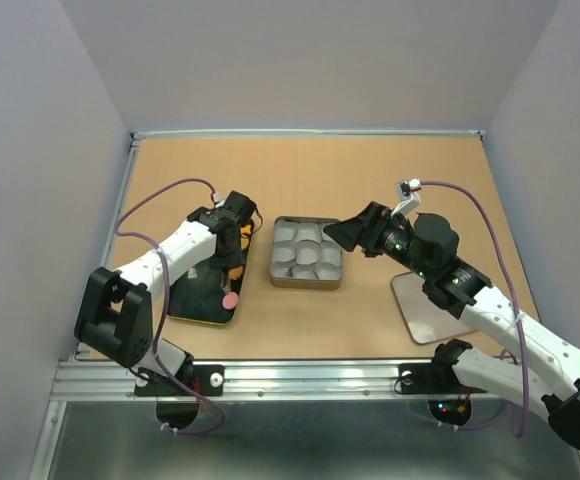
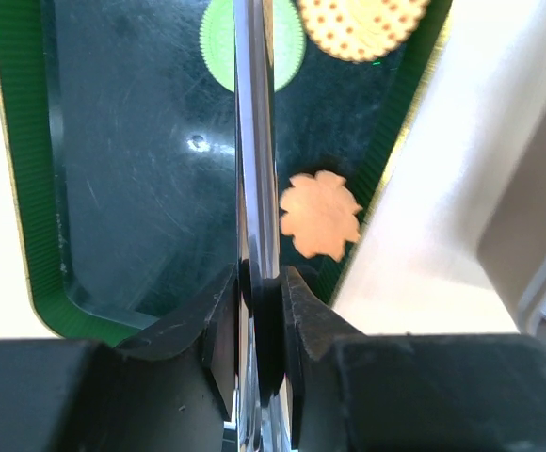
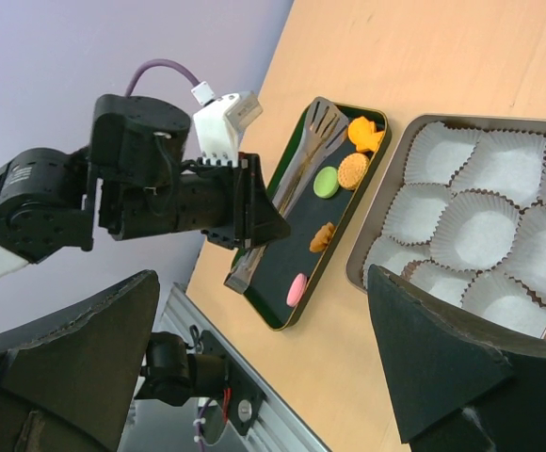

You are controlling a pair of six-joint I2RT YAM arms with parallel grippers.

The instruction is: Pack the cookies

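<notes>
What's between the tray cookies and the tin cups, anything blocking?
Nothing visible. The cookies lie on the tray. The tin sits beside it, with only a strip of table between, paper cups open. The left gripper, shut on the tongs, hovers over the tray. The right gripper hangs open at the tin's right edge, possibly crowding cups there.

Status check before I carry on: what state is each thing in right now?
Left end effector: shut on the tongs.
Tongs: gripped, held over the tray.
Right end effector: open, empty.
Tin: uncovered, lined with paper cups.
Paper cups: all the visible ones are empty.
Cookies: five visible, all lying in the tray, none packed.
</notes>
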